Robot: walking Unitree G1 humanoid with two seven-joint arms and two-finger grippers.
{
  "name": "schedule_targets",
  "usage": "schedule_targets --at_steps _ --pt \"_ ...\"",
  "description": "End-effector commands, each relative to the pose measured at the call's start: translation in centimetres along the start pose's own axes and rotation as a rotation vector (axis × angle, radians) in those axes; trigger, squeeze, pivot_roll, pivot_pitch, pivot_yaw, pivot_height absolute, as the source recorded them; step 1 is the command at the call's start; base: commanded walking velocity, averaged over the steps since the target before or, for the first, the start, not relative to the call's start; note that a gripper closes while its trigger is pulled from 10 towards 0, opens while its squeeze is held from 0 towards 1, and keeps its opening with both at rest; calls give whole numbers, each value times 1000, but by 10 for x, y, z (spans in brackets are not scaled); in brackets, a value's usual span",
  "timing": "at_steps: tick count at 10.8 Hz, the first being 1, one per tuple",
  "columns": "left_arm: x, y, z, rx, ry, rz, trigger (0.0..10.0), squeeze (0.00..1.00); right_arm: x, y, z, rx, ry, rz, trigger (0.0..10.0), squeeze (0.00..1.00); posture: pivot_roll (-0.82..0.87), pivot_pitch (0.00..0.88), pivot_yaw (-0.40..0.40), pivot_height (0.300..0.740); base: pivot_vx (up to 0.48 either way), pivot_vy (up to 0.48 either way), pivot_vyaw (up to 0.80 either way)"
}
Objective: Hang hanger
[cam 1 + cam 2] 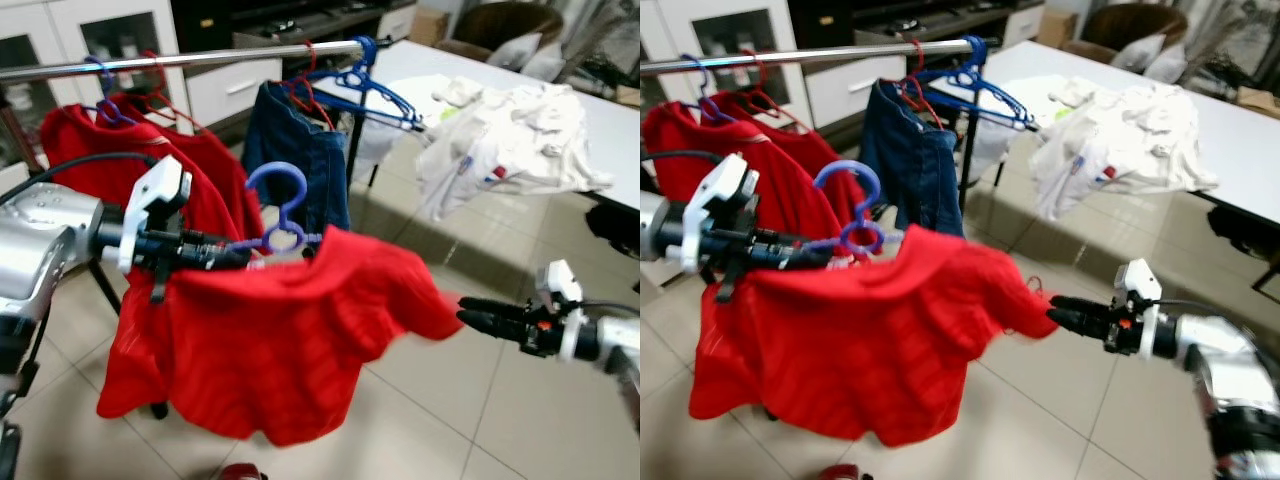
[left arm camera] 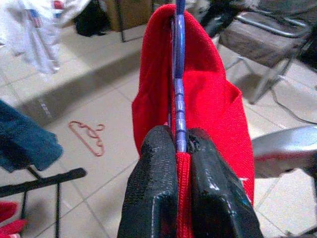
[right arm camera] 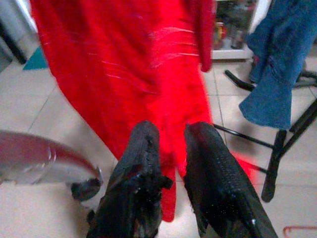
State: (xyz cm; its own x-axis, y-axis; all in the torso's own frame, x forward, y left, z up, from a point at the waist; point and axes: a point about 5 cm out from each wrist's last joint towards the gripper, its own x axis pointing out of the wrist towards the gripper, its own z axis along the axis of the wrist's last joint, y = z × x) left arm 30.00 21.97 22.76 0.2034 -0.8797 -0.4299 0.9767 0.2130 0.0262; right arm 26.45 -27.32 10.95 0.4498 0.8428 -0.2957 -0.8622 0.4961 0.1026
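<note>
A purple hanger (image 1: 281,205) carries a red shirt (image 1: 290,335) and is held out in front of me, below the rail. My left gripper (image 1: 238,257) is shut on the hanger's shoulder through the red cloth; the left wrist view shows the hanger's bar (image 2: 179,84) pinched between its fingers. The metal clothes rail (image 1: 200,58) runs across the top, behind and above the hook. My right gripper (image 1: 465,316) is open at the tip of the shirt's far sleeve, and the red cloth (image 3: 148,64) hangs right before its fingers (image 3: 141,163).
On the rail hang red shirts (image 1: 85,140), dark jeans (image 1: 300,150) and several empty blue hangers (image 1: 370,85). A white table (image 1: 610,130) with a heap of white clothes (image 1: 510,140) stands at the right. A pink hanger (image 2: 89,138) lies on the tiled floor.
</note>
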Motion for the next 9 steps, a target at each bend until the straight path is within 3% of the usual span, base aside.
schedule_targets --at_steps 1,2,4,5,6,7,8,9 --pt "4 3 9 47 -6 13 0 0 -9 0 17 -63 -14 1 10000 1000 102 0 -51 740 0 0 0" --pt "5 4 9 47 -8 16 0 0 -11 0 27 -91 -38 3 10000 1000 100 0 -50 740 0 0 0" --pt "15 6 7 69 29 -7 0 0 -13 6 83 -162 -197 49 10000 1000 95 0 -47 740 0 0 0" --pt "28 2 12 89 22 -58 0 0 6 20 108 -229 -209 156 10000 1000 92 0 -48 740 0 0 0" --pt "35 -1 14 109 29 -77 0 0 18 27 111 -260 -177 196 10000 1000 94 0 -52 740 0 0 0" --pt "46 -5 20 144 25 -97 0 0 37 37 115 -267 -165 259 10000 75 98 0 -58 740 0 0 0" --pt "61 -11 28 180 9 -117 0 0 59 52 123 -251 -194 330 10000 0 104 0 -69 740 0 0 0" --pt "66 -12 26 200 40 -118 0 0 66 58 126 -243 -201 364 10000 0 104 0 -70 740 0 0 0"
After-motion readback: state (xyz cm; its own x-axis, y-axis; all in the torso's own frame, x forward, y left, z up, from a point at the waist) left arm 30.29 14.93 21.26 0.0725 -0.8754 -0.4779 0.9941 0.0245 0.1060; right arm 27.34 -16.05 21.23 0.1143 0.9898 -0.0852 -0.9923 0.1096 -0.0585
